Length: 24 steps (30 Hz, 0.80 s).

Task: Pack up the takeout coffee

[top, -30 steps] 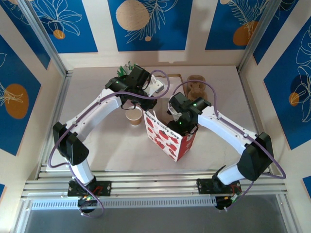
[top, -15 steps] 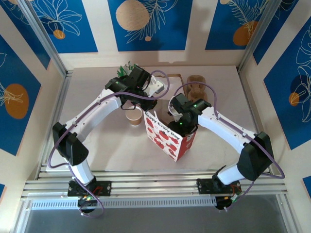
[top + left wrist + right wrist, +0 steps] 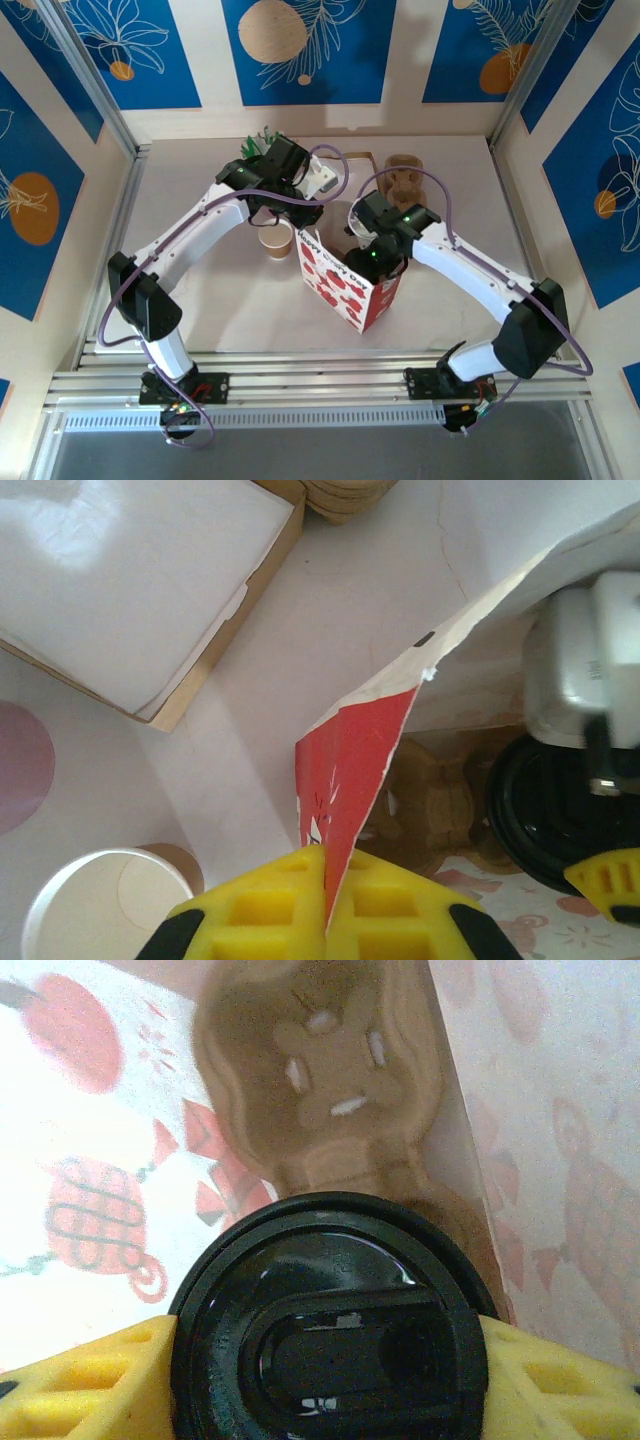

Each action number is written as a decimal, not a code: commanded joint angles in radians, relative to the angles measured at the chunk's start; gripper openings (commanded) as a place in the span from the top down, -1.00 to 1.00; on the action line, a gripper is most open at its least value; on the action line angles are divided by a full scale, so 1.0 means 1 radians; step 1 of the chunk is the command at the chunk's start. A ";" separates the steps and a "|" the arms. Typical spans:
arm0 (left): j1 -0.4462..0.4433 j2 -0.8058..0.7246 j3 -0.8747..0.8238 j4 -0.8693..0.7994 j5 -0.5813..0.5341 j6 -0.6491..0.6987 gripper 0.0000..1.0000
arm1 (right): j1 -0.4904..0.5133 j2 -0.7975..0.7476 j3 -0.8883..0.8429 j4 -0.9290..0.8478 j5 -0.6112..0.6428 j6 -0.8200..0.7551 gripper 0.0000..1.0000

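A red-and-white paper bag [image 3: 352,283] stands open at mid-table. My left gripper [image 3: 325,900] is shut on the bag's red top edge [image 3: 350,760], holding it up; in the top view it [image 3: 303,222] sits at the bag's far-left corner. My right gripper [image 3: 325,1360] is inside the bag, its yellow fingers [image 3: 90,1380] shut on both sides of a takeout coffee under a black lid [image 3: 330,1320], the cup body hidden. A brown pulp carrier [image 3: 320,1090] lies on the bag's floor below. An open kraft cup [image 3: 276,240] with no lid stands on the table left of the bag.
A shallow brown box lined with white paper [image 3: 130,580] lies behind the bag. More pulp carriers [image 3: 403,176] are stacked at the back. A pink cup of green sticks [image 3: 256,146] stands behind the left arm. The bag's walls enclose the right gripper.
The right arm has shifted slightly, its elbow moving right and its gripper staying at the same height in the bag. The left arm holds still.
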 commanded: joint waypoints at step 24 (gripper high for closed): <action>0.006 -0.058 -0.016 -0.020 0.086 -0.008 0.94 | 0.028 -0.128 -0.121 0.472 -0.075 -0.044 0.16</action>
